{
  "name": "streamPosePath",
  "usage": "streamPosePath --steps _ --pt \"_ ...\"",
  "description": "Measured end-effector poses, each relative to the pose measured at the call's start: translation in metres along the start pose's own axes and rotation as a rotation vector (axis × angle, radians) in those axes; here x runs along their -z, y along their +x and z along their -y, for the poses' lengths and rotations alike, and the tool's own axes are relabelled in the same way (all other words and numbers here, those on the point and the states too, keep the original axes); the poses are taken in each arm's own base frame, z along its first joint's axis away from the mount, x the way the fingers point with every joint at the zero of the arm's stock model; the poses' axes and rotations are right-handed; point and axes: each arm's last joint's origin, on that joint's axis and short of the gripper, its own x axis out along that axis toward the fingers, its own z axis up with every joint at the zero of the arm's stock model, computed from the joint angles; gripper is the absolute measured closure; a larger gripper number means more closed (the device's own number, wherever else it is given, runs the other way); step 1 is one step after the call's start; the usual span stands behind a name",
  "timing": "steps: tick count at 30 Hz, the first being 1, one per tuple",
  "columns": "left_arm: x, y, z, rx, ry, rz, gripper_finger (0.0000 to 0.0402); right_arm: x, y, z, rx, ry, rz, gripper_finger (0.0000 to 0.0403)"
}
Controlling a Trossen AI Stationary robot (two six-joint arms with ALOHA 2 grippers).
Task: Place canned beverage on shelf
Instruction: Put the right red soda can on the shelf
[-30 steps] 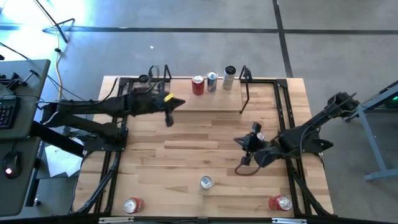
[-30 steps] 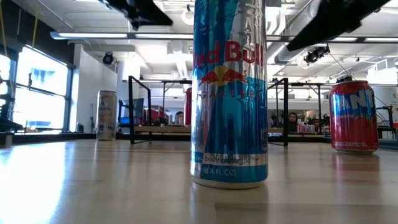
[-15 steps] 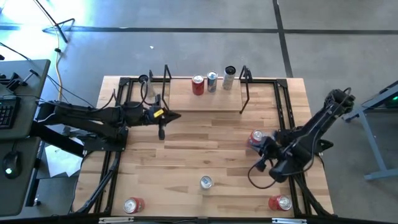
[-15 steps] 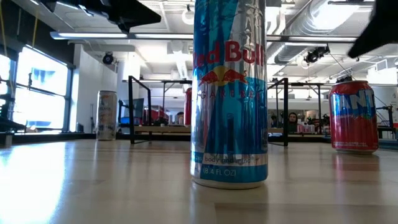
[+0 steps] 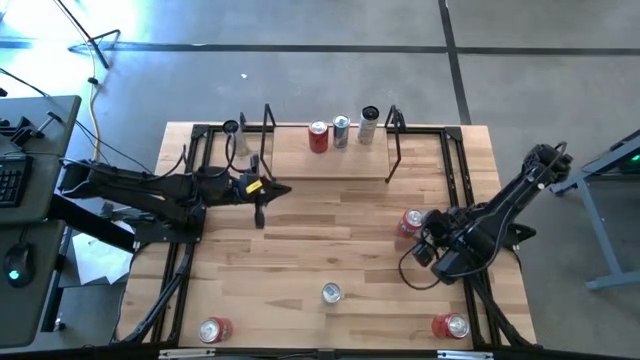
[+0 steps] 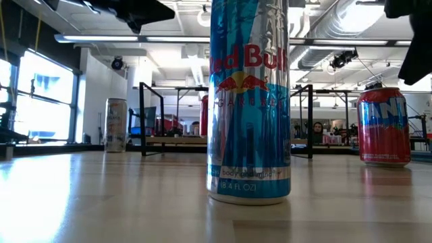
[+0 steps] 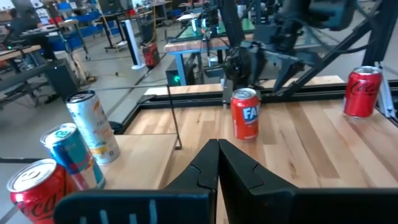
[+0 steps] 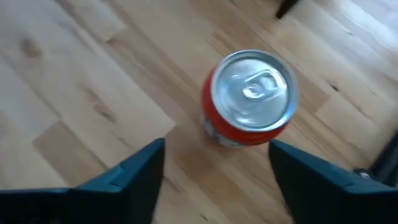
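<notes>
An orange-red can (image 8: 251, 99) stands upright on its base on the table at mid right (image 5: 412, 222). My right gripper (image 8: 217, 171) (image 5: 424, 240) hangs over it, slanting down, open, with its fingers to either side and short of the can, touching nothing. The shelf (image 5: 330, 165) lies along the far edge and bears a red can (image 5: 318, 136), a blue can (image 5: 341, 131) and a white can (image 5: 369, 124), all upright. My left gripper (image 5: 262, 203) (image 7: 217, 168) is shut and empty, in the air near the shelf's left end.
A blue-and-silver can (image 5: 331, 292) (image 6: 248, 101) stands near the front edge in the middle. Red cans stand at the front left (image 5: 213, 329) and front right (image 5: 450, 326). Black rod frames (image 5: 395, 145) rise at the shelf's ends. Bare wood lies in the table's middle.
My right gripper has drawn back toward the table's right edge and rolled over, so the orange-red can it covered now shows standing on the table. My left gripper has pulled back from the shelf toward the table's front edge and sunk a little, still shut.
</notes>
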Motion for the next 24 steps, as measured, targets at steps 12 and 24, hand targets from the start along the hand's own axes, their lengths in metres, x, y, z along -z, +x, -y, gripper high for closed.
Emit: streamPosePath --steps 12,24 --pt "-0.001 -0.002 0.01 0.049 -0.01 0.006 0.0401 -0.025 0.017 0.006 0.098 0.097 -0.034 0.0047" --pt "-0.002 -0.005 0.019 0.07 -0.005 0.008 0.0401 -0.021 0.06 0.009 0.066 0.137 -0.091 0.0048"
